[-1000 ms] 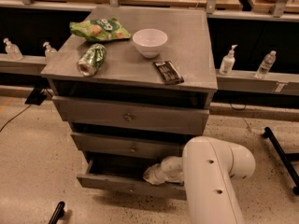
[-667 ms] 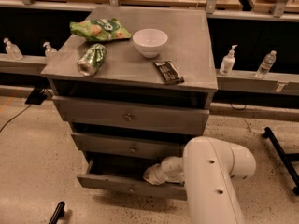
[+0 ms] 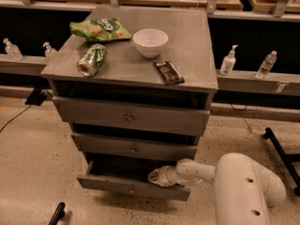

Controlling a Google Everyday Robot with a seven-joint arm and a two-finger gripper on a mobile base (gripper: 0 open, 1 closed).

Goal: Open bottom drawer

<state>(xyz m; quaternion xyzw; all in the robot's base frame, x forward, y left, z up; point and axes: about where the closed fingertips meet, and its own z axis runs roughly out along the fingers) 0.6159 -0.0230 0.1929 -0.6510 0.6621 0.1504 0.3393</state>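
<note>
The grey wooden cabinet [image 3: 131,118] has three drawers. The bottom drawer [image 3: 117,185], with the slimmest front and a small round knob [image 3: 131,190], is pulled out part way and shows a dark gap behind its front panel. My gripper [image 3: 154,176] is at the end of the white arm [image 3: 243,191], reaching from the right to the upper edge of the bottom drawer's front, right of its knob. The two drawers above it sit further in.
On the cabinet top lie a green chip bag [image 3: 99,29], a green can [image 3: 92,59] on its side, a white bowl [image 3: 150,42] and a dark snack bar [image 3: 168,72]. Bottles [image 3: 228,61] stand on a ledge behind. A black leg [image 3: 281,153] crosses the floor at right.
</note>
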